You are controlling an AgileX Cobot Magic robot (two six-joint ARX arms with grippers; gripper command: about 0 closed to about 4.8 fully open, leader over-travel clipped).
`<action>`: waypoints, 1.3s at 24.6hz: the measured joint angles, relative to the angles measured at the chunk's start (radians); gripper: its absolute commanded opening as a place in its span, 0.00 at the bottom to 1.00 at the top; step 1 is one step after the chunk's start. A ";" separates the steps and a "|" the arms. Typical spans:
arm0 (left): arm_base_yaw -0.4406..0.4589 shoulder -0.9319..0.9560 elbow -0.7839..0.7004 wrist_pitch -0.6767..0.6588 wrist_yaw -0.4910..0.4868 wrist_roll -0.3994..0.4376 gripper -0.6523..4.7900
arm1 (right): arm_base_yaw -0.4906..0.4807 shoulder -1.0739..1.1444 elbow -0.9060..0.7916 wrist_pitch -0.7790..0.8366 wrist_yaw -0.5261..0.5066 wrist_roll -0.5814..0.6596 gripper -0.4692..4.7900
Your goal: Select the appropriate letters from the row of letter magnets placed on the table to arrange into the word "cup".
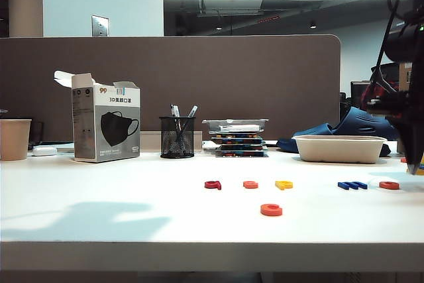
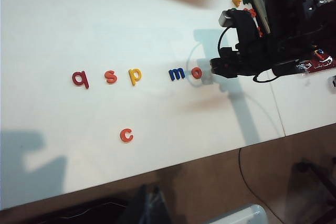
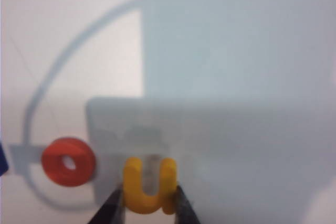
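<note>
Right gripper (image 3: 149, 203) clamped on yellow "u" (image 3: 148, 187), orange "o" (image 3: 68, 161) just beside, left gripper closed and empty.

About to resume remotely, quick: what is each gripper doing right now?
Left gripper: closed and empty.
Right gripper: at the row's right end beside the red o, closed on the yellow u.

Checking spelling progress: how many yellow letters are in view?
At least 3: the yellow p lies in the row between s and m; the yellow u is pinched in the right hand; another lies near the bin. Others may be hidden.
</note>
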 measured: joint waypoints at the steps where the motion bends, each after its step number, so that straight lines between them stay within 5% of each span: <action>1: 0.000 0.000 0.000 0.000 0.000 0.000 0.11 | 0.000 -0.004 0.005 -0.005 -0.003 0.001 0.29; 17: 0.000 0.000 0.000 0.000 0.000 0.000 0.11 | 0.036 -0.183 0.009 -0.083 -0.081 0.101 0.29; 32: 0.000 0.000 0.000 0.000 0.000 0.000 0.11 | 0.329 -0.241 -0.102 -0.064 -0.085 0.291 0.29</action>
